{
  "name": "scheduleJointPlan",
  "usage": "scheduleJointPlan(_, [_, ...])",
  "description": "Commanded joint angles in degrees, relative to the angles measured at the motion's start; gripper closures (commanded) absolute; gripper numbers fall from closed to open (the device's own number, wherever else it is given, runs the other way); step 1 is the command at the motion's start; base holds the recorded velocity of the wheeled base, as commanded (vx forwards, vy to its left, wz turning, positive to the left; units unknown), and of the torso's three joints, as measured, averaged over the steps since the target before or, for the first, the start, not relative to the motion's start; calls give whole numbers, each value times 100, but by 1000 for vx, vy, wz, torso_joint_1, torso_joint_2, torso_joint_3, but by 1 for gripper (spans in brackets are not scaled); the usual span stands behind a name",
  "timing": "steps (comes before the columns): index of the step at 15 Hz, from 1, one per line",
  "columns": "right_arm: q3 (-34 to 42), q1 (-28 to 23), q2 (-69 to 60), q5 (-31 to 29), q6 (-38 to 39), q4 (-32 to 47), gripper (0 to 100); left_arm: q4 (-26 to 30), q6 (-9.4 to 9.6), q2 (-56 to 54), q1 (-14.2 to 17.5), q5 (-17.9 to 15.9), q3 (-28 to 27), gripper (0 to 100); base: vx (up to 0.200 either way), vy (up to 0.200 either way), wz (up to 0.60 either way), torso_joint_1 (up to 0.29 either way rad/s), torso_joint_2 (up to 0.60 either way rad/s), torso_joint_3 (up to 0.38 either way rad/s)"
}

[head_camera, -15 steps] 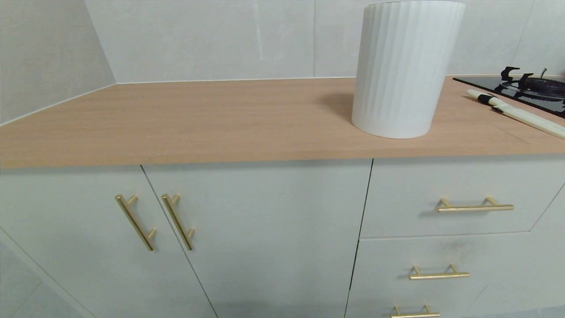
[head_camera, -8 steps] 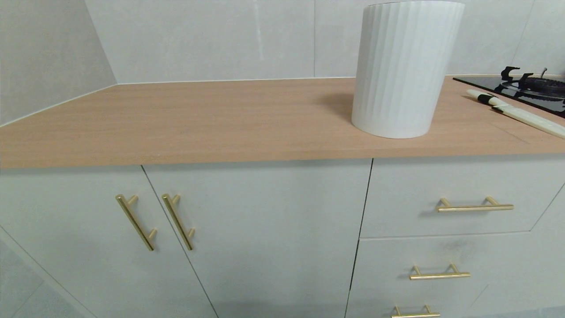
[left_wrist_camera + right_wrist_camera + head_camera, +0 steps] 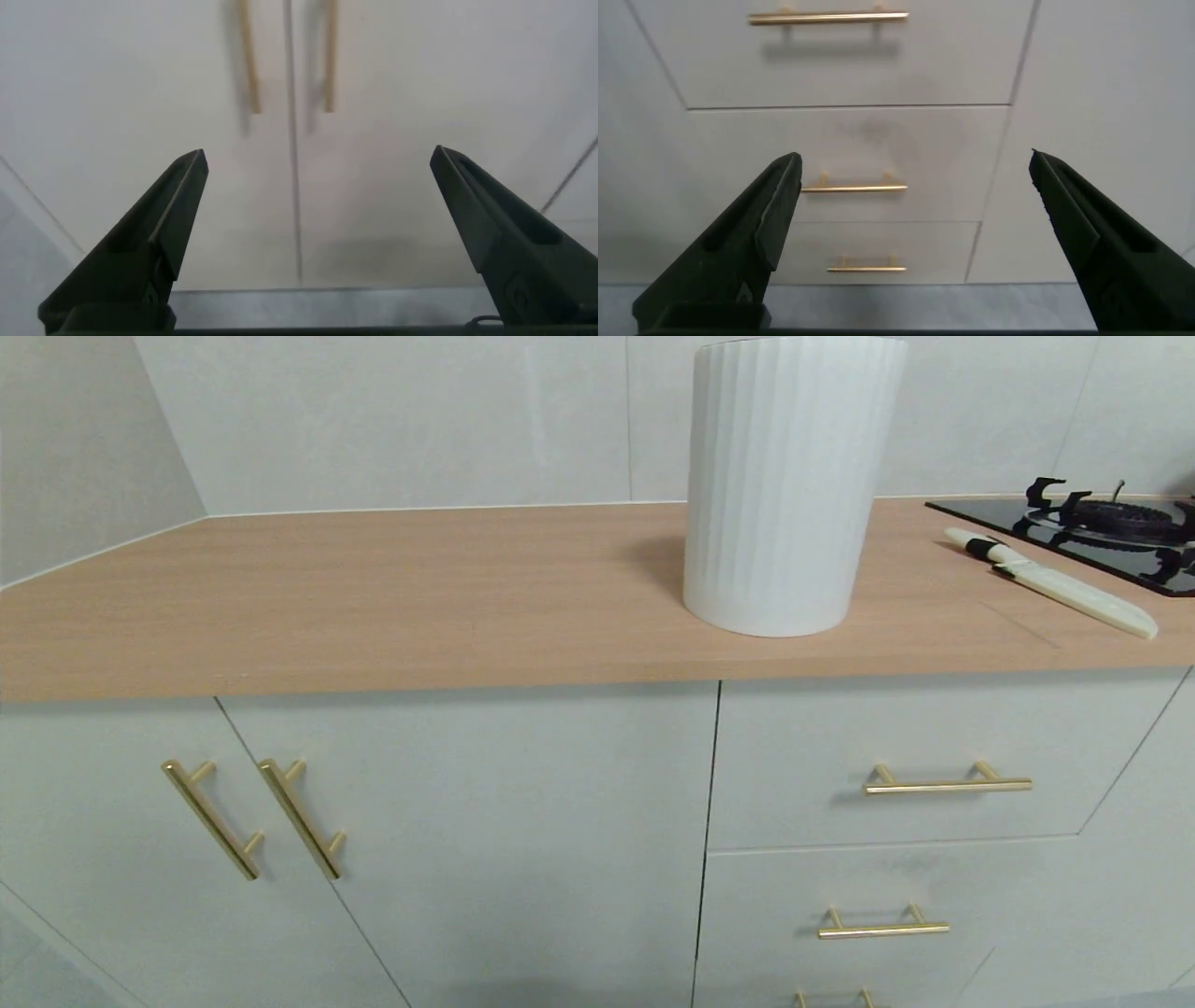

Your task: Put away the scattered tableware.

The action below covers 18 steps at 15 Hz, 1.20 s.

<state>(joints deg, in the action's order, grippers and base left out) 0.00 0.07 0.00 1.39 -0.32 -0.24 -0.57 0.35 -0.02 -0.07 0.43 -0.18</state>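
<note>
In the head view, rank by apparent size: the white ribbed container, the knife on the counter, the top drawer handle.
1. white ribbed container, by far the largest.
2. knife, longer and wider than the handle.
3. top drawer handle, the thinnest; it sits nearer the camera, so true sizes stay unsure.

Head: looking forward and down over worktop (image 3: 373,597) and cabinet front (image 3: 523,821). Left wrist: close, facing the door handles (image 3: 248,56); right wrist: close, facing the drawers (image 3: 850,149); both patches shared with head

We see the holder (image 3: 784,495) standing on the table (image 3: 373,588); right of the holder lies the knife (image 3: 1050,583), then the stove (image 3: 1125,558).
</note>
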Motion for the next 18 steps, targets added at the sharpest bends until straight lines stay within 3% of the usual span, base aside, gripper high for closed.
scheduleJointPlan(1, [0, 1, 9, 2, -3, -2, 0, -4, 0, 2, -1, 1, 1, 0, 0, -200, 0, -2, 2, 2])
scheduleJointPlan(5, [0, 10, 9, 2, -3, -2, 0, -4, 0, 2, -1, 1, 1, 0, 0, -200, 0, 2, 1, 4])
scheduleJointPlan(15, [0, 1, 0, -7, -3, -2, 0, -4, 0, 2, -1, 10, 1, 0, 0, 0, 0, 0, 0, 0])
scheduleJointPlan(18, [0, 1, 9, 2, -3, -2, 0, -4, 0, 2, -1, 10, 1, 0, 133, 0, 0, 3, 2, 2])
